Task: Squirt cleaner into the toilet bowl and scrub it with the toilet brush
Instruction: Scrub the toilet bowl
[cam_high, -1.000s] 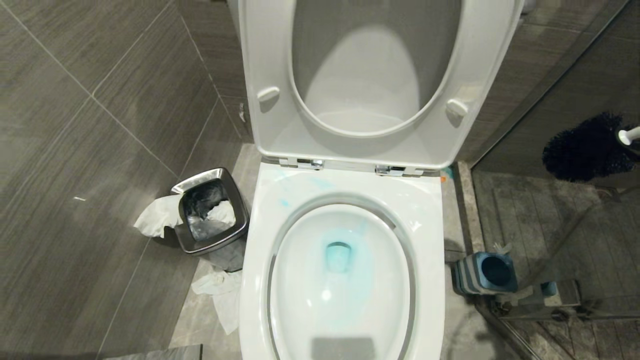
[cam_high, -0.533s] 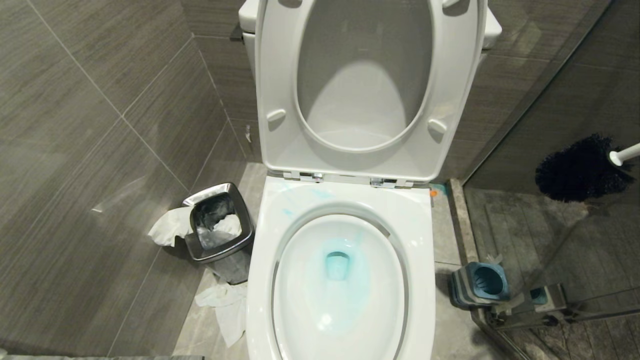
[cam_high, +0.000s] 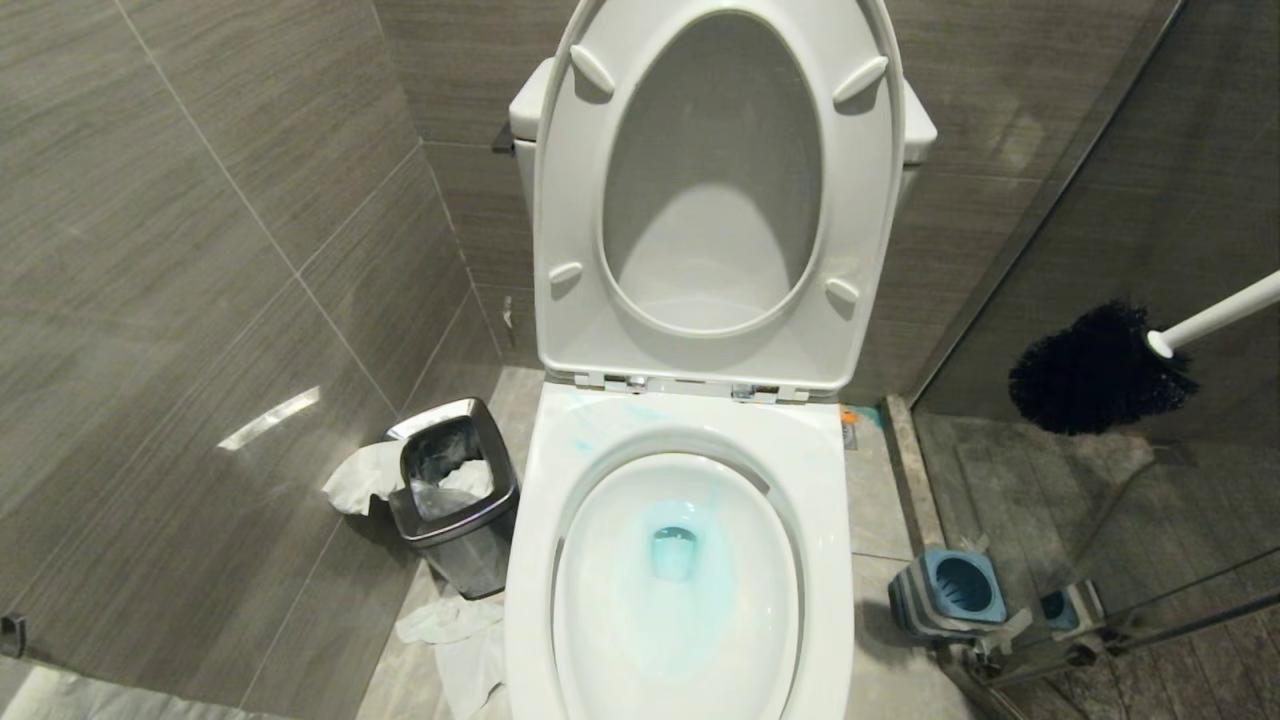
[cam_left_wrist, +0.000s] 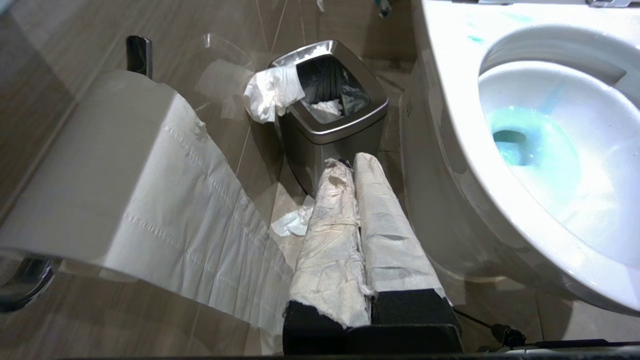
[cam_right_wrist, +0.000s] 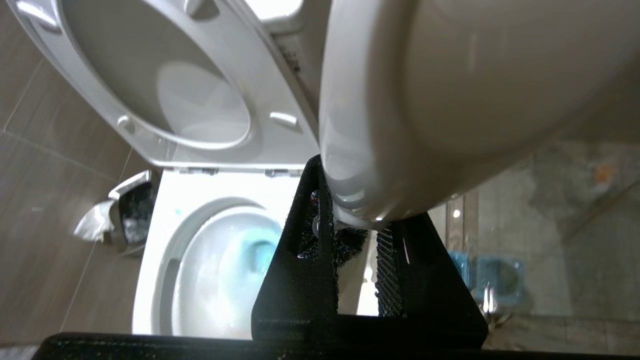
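Note:
The white toilet bowl (cam_high: 825, 470) stands with its seat and lid raised. Turquoise cleaner (cam_high: 675, 560) tints the basin around the drain, and pale streaks mark the rear rim. The toilet brush (cam_high: 1095, 372) hangs in the air to the right of the bowl, dark bristle head toward the toilet, white handle running off the right edge. My right gripper (cam_right_wrist: 355, 220) is shut on that handle (cam_right_wrist: 450, 100), outside the head view. My left gripper (cam_left_wrist: 350, 162), its fingers wrapped in white, is shut and empty, low beside the bowl's outer wall (cam_left_wrist: 435, 165).
A steel waste bin (cam_high: 455, 490) with paper hanging over its rim stands left of the toilet, with more paper on the floor. The brush's grey-and-blue base (cam_high: 950, 592) sits on the floor to the right, by a glass partition. A toilet-paper roll (cam_left_wrist: 100, 165) hangs near the left gripper.
The head camera has tilted up, so the whole scene slid down and more of the lid shows. The brush has come leftward toward the toilet, with more handle in view.

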